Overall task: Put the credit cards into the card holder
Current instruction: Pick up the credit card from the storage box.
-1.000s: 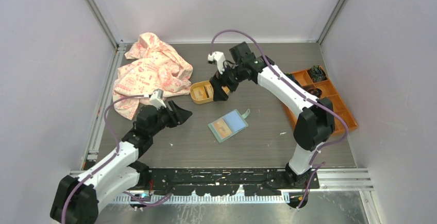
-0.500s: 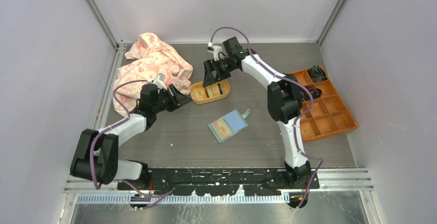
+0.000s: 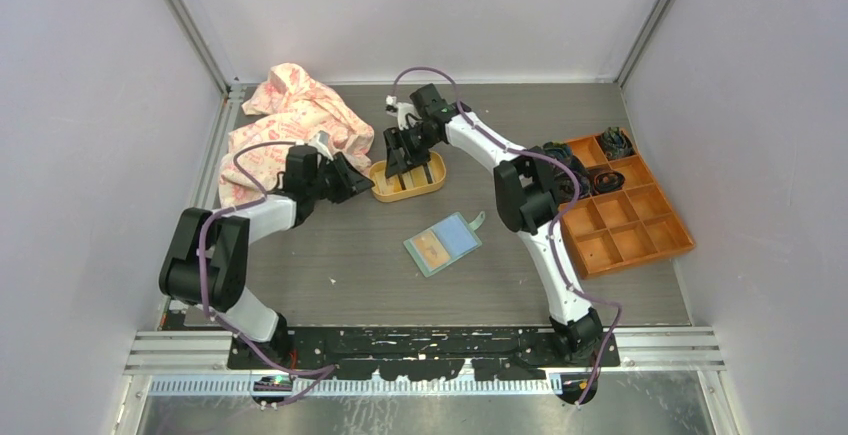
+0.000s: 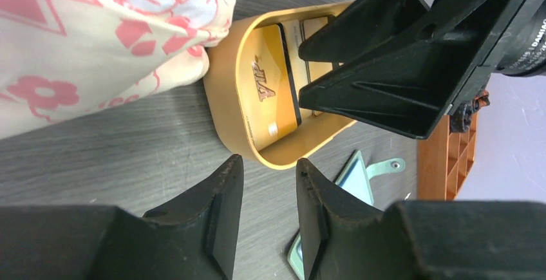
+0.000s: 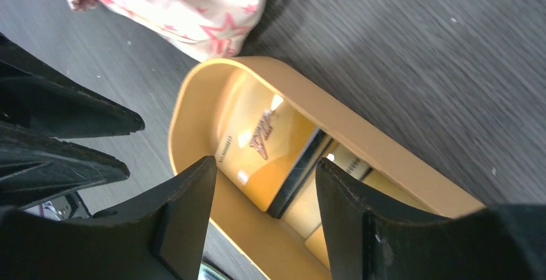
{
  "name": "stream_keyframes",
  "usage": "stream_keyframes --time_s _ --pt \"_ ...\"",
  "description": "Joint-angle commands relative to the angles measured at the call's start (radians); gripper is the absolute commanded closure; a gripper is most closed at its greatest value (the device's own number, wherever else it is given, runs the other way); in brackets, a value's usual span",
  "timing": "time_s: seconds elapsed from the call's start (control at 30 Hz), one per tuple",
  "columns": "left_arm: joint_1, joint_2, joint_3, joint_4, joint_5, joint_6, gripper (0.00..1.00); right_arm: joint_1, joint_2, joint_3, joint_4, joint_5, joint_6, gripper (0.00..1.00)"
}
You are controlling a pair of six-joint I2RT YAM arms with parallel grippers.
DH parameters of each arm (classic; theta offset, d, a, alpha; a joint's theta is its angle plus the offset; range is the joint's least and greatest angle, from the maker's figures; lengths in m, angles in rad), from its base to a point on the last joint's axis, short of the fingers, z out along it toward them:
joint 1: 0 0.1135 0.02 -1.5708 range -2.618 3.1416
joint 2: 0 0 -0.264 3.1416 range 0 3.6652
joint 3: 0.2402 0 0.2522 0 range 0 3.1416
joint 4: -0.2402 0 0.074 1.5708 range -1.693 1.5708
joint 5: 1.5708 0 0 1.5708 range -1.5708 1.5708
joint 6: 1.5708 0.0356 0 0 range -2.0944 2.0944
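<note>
Left tool, right tool shifted to tray (credit cards inside, perhaps three), both open, empty

On the desk, the cloth lies far left, the tray just right of it with the credit cards inside, the card holder nearer the arms, and the compartment box at the right edge; the left gripper sits left of the tray, the right gripper above it.

bright, even light (wrist views blurred)
</note>
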Motion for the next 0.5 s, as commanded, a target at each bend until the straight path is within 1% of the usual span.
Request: stream_keyframes --time_s 0.0,0.1,0.27,0.47 --pt "0.005 0.046 0.059 0.012 0.008 0.023 0.64 -0.004 -0.012 0.042 -0.019 0.049 0.020 0.37" --pt "0.005 0.079 0.077 0.012 0.020 0.023 0.65 -0.004 -0.001 0.038 -0.014 0.049 0.028 0.37" --pt "0.004 0.126 0.112 0.002 0.046 0.023 0.68 0.004 0.018 0.026 0.005 0.001 0.058 0.37" --pt "-0.004 0.163 0.137 -0.006 0.070 0.026 0.74 0.005 0.032 0.022 0.025 -0.029 0.100 0.38"
